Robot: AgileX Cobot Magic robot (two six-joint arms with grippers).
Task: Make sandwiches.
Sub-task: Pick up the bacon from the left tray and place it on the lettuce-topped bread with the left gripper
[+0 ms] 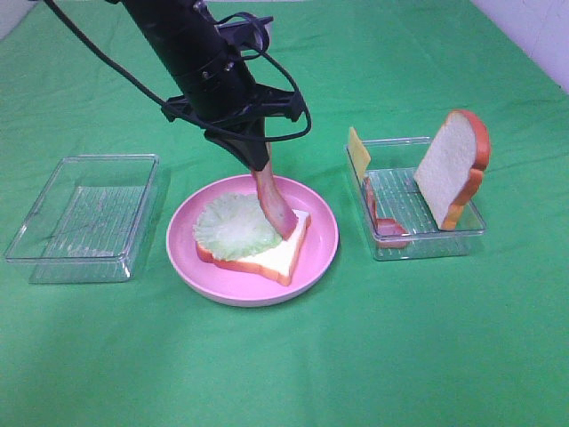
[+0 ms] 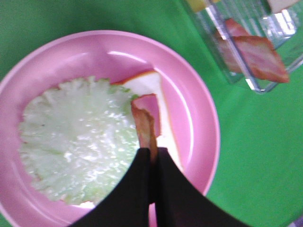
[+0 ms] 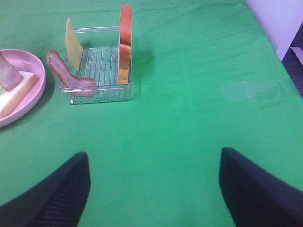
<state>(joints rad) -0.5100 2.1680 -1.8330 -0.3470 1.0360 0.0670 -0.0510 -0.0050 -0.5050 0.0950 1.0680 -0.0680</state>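
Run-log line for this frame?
left gripper shut on bacon strip, over lettuce and bread on plate | right gripper open | second bread slice in tray

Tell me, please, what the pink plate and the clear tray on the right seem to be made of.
The pink plate looks like glossy plastic: highlights streak its inside. The clear tray looks like thin transparent plastic: ribbed floor, green cloth showing through its walls.

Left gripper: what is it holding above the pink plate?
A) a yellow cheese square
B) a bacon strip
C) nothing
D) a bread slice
B: the left gripper is shut on a reddish bacon strip that hangs down over the lettuce and bread slice on the pink plate.
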